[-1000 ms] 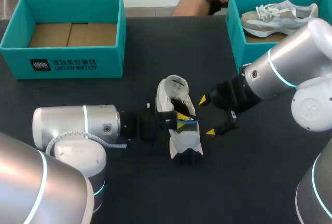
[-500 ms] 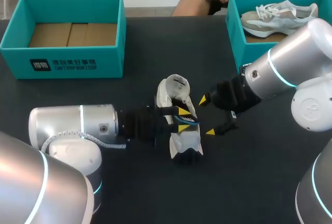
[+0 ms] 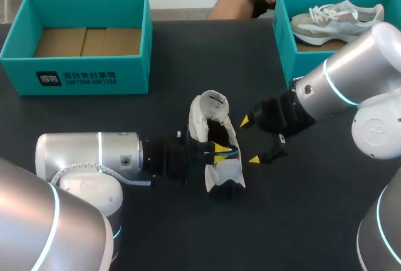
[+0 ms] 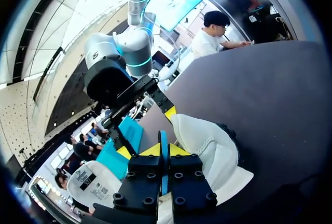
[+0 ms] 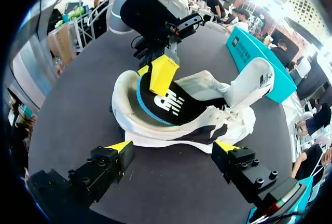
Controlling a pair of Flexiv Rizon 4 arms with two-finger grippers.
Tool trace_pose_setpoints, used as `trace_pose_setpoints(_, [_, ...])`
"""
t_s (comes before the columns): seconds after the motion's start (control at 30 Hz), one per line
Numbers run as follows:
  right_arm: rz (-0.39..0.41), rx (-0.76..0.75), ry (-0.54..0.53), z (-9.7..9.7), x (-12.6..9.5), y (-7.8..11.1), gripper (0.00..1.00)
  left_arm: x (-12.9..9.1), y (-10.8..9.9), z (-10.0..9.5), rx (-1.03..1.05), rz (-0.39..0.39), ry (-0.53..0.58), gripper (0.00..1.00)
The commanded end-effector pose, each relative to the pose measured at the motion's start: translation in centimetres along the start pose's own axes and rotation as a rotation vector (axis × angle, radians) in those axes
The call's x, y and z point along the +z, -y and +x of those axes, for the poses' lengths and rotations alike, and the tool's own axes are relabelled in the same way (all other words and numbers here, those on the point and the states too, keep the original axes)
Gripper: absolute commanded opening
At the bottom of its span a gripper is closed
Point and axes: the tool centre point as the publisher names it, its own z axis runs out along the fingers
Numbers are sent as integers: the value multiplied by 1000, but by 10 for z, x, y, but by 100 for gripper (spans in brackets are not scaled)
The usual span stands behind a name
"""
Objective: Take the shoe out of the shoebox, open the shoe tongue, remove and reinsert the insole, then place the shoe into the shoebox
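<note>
At the middle of the black table (image 3: 282, 221), seen from above, lies the white low-top shoe with a dark lining (image 3: 216, 177), out of its box; the empty teal cardboard shoebox (image 3: 88, 73) sits well apart from the shoe, on the far left; a second teal box (image 3: 283, 32) with a pale sneaker (image 3: 338, 20) stands on the far right. The left gripper (image 3: 220, 152) reaches into the shoe's opening from its left side; the right gripper (image 3: 250, 139) hangs just beside the shoe on its right, tips spread wide and touching nothing.

Along the left wrist's fingers, the two yellow tips are pressed close together on a thin blue-edged sheet; the white upper of the shoe bulges just beside them.

From the right wrist, that sheet shows as the black foam insole with a blue rim (image 5: 155, 105), lying mostly inside the shoe with one end raised in the left gripper's pinch; the tongue (image 5: 254, 81) stands folded up and open; the right gripper's own fingers straddle the near side of the shoe without contact.

By my judgement the insole step is in hand, though pulling or reseating I cannot tell; next, the right gripper should steady the shoe so the insole slides without dragging it.
</note>
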Motion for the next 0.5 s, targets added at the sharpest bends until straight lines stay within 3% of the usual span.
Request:
trace_pose_setpoints(0.03, [2,0,3,1,1,0,100,4,-9,0,9,-20,6,0])
trace_pose_setpoints(0.27, [2,0,3,1,1,0,100,-2,-16,-2,2,-33,11,0])
trace_pose_setpoints(0.3, [2,0,3,1,1,0,100,-3,-14,-3,-1,-28,12,5])
trace_pose_setpoints(0.33, [2,0,3,1,1,0,100,-3,-11,-4,-3,-19,11,26])
trace_pose_setpoints(0.37, [2,0,3,1,1,0,100,-4,-8,-5,-5,-8,14,35])
trace_pose_setpoints(0.43, [2,0,3,1,1,0,100,-5,-3,-8,-9,3,26,33])
trace_pose_setpoints(0.5, [2,0,3,1,1,0,100,-6,2,-11,-8,12,26,38])
